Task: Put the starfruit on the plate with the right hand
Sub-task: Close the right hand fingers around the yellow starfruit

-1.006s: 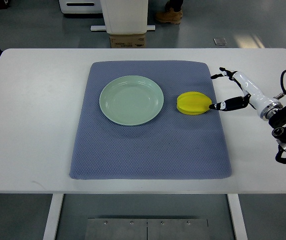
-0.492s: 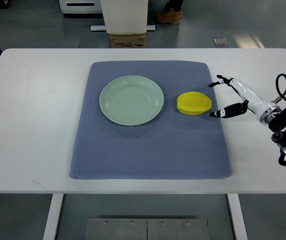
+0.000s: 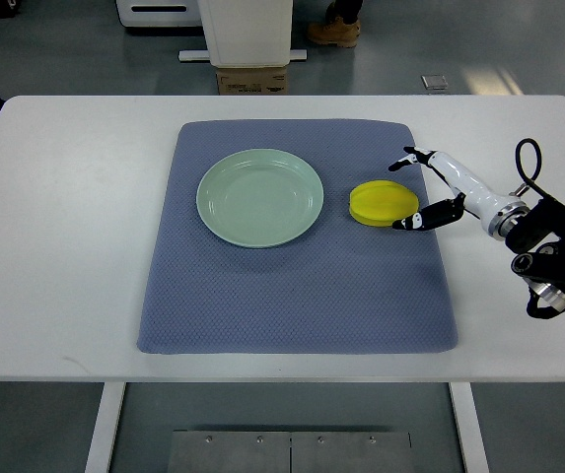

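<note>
Top view: one starfruit (image 3: 384, 203) lies on the blue mat (image 3: 292, 296), just right of the one green plate (image 3: 259, 197) and apart from it. The right hand (image 3: 422, 187) reaches in from the right edge, fingers spread and grasping nothing. One fingertip (image 3: 398, 165) sits above the fruit's right end, another (image 3: 402, 224) just below it; contact cannot be confirmed. This bracketing stance likely prepares a pinch across the fruit. The plate holds nothing. Mat count: one, on the white table (image 3: 65, 246). Left arm: out of view.
</note>
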`<action>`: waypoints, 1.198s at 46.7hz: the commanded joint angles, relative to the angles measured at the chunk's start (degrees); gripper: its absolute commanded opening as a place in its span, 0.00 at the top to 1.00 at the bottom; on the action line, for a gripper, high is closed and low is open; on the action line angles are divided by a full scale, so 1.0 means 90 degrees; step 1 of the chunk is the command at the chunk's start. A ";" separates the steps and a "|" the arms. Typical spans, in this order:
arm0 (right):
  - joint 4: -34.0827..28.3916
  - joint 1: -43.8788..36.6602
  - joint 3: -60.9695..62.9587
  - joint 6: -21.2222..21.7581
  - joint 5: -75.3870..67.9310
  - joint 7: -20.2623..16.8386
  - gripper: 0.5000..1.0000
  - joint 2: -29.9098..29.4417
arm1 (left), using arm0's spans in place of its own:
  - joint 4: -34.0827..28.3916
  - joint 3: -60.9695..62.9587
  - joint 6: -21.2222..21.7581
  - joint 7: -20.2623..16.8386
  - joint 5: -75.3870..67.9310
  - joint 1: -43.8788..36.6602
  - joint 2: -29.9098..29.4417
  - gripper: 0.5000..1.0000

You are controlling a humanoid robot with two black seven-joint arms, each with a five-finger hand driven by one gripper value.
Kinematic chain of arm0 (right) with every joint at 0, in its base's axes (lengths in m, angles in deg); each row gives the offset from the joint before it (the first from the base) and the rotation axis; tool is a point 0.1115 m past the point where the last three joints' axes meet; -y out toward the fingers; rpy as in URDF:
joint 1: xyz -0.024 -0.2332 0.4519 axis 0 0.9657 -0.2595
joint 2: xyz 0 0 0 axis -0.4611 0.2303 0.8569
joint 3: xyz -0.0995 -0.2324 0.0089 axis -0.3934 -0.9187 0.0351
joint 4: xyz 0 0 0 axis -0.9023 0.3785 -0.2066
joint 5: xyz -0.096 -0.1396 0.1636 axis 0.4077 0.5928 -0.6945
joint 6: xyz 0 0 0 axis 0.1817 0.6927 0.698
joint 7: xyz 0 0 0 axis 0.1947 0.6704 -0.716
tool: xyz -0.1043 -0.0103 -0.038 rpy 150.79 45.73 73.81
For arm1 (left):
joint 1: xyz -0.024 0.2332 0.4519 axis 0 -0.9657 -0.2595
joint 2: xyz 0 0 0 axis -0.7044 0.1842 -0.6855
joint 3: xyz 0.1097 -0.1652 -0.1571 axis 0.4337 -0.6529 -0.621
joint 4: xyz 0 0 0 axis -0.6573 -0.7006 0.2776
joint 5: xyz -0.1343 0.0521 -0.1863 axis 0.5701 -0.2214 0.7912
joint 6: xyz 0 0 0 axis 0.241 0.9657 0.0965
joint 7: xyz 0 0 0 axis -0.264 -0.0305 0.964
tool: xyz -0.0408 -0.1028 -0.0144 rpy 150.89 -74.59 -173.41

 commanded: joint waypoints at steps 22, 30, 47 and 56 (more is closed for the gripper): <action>0.0136 -0.0320 -0.0631 -0.0182 -0.0019 -0.0258 0.02 -0.0502 | 0.0000 -0.0002 0.0000 -0.0002 0.0000 0.0000 0.0000 0.00; 0.0155 -0.0389 -0.0778 -0.0182 -0.0020 -0.0258 0.04 -0.0541 | 0.0000 0.0008 0.0000 -0.0002 0.0000 0.0000 0.0000 0.00; 0.0273 -0.0447 -0.1081 -0.0182 -0.0029 -0.0268 0.23 -0.0736 | 0.0000 -0.0002 0.0000 -0.0002 0.0000 0.0000 0.0000 0.00; 0.0273 -0.0564 -0.1188 -0.0162 -0.0078 -0.0268 0.54 -0.0727 | 0.0000 0.0008 0.0000 -0.0002 0.0000 0.0000 0.0000 0.00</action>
